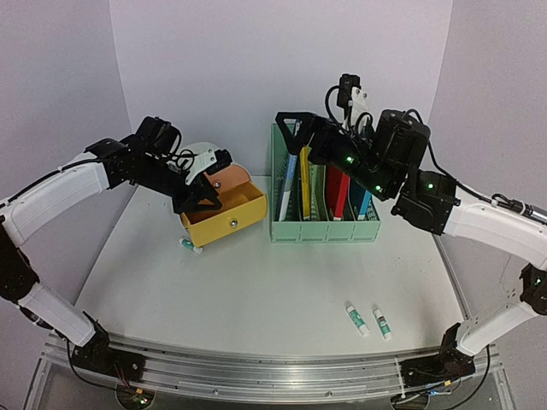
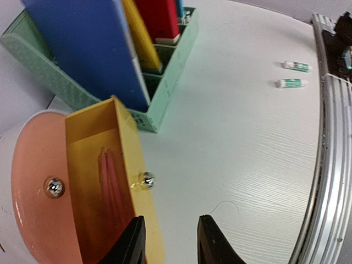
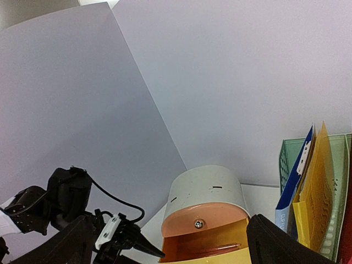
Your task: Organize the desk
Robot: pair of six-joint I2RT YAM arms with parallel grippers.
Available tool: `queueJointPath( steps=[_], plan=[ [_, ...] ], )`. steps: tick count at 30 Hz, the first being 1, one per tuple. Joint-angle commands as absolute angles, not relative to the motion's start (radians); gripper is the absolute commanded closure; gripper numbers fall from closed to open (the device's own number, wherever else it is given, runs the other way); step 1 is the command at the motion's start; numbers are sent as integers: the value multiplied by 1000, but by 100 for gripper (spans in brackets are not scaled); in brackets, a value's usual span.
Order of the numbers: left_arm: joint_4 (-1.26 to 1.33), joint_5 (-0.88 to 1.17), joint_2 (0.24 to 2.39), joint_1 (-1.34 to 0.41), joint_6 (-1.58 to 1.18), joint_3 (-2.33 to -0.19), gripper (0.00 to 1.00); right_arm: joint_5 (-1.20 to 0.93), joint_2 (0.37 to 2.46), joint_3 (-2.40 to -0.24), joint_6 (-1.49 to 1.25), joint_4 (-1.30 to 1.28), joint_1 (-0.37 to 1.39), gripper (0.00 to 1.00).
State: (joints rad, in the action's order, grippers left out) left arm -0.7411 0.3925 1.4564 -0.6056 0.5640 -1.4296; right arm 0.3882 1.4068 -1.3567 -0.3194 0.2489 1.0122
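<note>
You're working the yellow plastic drawer standing back-left on the flat white tabletop, left jaws empty in the air above it, right jaws gaping empty; next likely needing a push to slide it shut.

On the flat white desk, a rounded white drawer unit stands back left, its yellow plastic drawer pulled forward. A mint-green slotted file rack stands just right of it, holding upright folders. 1 small white tube lies before the drawer, and 2 more tubes lie side by side front right.
</note>
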Motion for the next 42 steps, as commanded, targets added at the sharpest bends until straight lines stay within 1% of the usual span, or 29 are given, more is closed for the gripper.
queueJointPath(
  steps=[1,6,13,28,36,42],
  plan=[
    [-746,434,1479,-643,628,-1373,69,381,1433,-1376,-336,265,1014,2],
    [-743,344,1544,-670,677,-1333,71,377,1453,-1372,-350,265,1015,2],
    [-663,171,1610,-670,687,-1328,72,385,1453,-1362,-355,265,1014,2],
    [-534,-21,1637,-669,609,-1306,69,411,1429,-1355,-332,265,1015,2],
    [-431,-3,1654,-667,587,-1277,64,420,1421,-1348,-327,265,1014,2],
    [-399,-48,1703,-647,570,-1313,64,424,1409,-1334,-331,265,1014,2]
  ],
)
